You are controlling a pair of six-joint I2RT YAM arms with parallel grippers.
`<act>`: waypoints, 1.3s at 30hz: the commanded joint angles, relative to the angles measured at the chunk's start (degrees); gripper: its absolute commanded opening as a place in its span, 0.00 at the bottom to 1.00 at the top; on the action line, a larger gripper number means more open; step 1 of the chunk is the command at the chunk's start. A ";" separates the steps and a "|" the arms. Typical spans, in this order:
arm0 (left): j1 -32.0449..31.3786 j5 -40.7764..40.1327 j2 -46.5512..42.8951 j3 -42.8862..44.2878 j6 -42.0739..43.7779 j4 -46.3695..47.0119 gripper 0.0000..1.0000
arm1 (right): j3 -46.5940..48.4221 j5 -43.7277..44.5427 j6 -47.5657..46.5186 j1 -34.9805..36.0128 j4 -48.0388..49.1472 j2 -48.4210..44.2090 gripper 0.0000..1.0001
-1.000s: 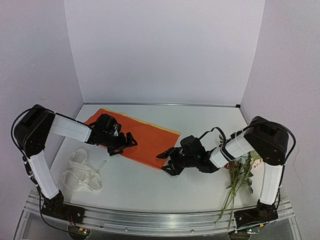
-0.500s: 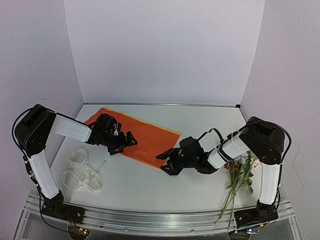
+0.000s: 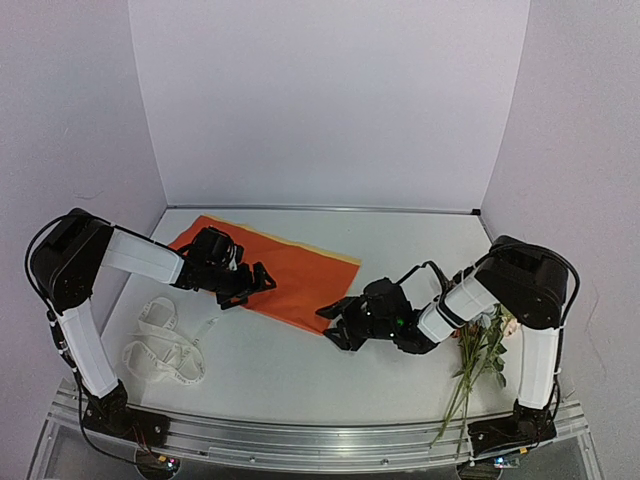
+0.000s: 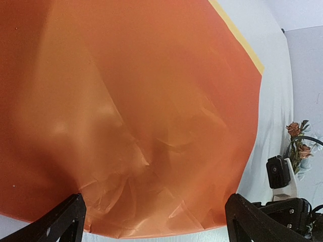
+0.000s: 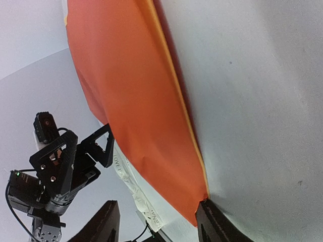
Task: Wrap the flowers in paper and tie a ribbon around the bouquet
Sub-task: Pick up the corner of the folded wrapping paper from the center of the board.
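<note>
Right pincer, jaws parted and holding nothing, is hovering with the near corner of the large creased orange-and-yellow paper sheet lying between its fingertips, the sheet's long axis stretching away ahead toward the wide-open left pincer

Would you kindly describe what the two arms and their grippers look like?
The left arm and right arm match: white tubular links between bulky black joints. Thin black cables loop outside them. The left gripper and right gripper are all black, with angular, tapering fingers. No markings are legible.
</note>
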 commanded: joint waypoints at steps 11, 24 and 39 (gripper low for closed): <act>-0.19 0.61 2.23 -1.07 0.02 -4.37 1.00 | -2.66 5.83 -1.71 -1.67 5.37 -0.78 0.56; -0.19 0.80 2.59 -0.50 0.04 -4.79 1.00 | 1.57 1.63 -1.18 -1.90 7.98 2.31 0.55; -0.19 1.33 3.14 0.39 0.29 -4.92 1.00 | 3.37 -1.32 -3.34 -3.13 7.41 5.28 0.50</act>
